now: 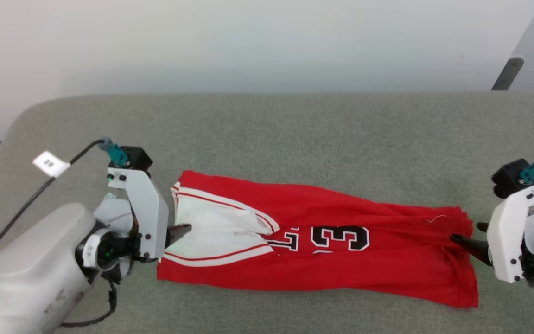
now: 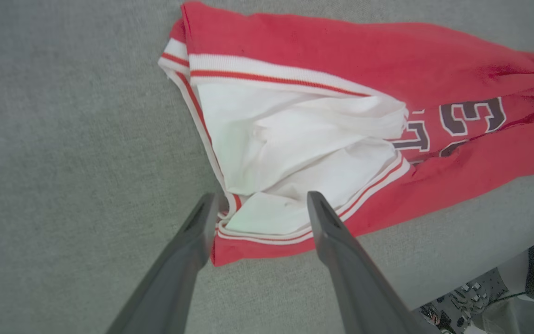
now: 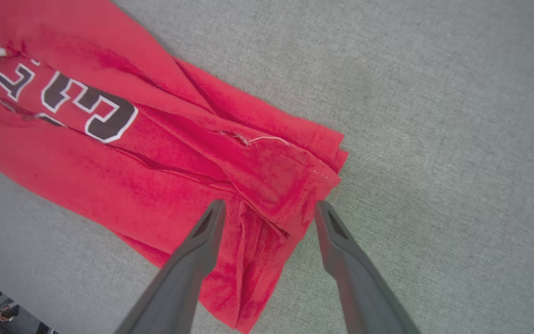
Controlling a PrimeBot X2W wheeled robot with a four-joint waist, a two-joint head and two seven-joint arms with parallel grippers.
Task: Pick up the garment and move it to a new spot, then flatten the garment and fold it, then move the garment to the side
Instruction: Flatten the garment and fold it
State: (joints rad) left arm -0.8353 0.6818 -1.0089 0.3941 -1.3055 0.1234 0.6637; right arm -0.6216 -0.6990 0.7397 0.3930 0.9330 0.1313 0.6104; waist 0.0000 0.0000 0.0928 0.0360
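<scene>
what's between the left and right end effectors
The garment, lying as a long strip, spans the stretch from the left end effector to the right end effector; the head view shows it.

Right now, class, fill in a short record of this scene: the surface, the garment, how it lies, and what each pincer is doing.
surface: grey cloth-covered table
garment: red jersey with white sleeves, black numeral 3 showing
lay: folded into a long strip, flat on the table, sleeves toward the robot's left, hem toward its right
left pincer: open, fingers either side of the sleeve-end edge
right pincer: open, fingers over the hem end
held: nothing gripped
</scene>
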